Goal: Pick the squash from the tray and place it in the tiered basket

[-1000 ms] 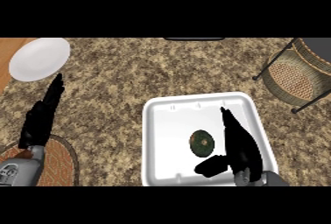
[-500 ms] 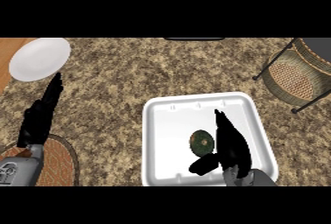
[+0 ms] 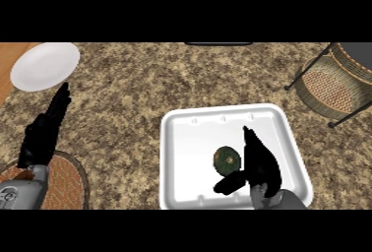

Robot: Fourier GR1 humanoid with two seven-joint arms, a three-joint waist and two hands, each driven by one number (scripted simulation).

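A small round dark green squash [image 3: 227,159] lies in the white tray [image 3: 196,142] at the lower middle right of the head view. My right hand [image 3: 259,165] is over the tray, right beside the squash, fingers straight and pointing up the view, thumb [image 3: 229,184] stretched below the squash. The hand partly covers the squash's right edge. The tiered wicker basket [image 3: 330,88] with dark legs stands at the upper right. My left hand [image 3: 44,130] rests open at the left, fingers up.
A white plate [image 3: 45,65] sits at the upper left on the speckled counter. A round woven mat [image 3: 65,179] lies at the lower left beneath my left forearm. A dark object edge shows at the top middle.
My right hand has slid left over the tray, closing in on the squash until it touches its right edge. The left hand has barely shifted.
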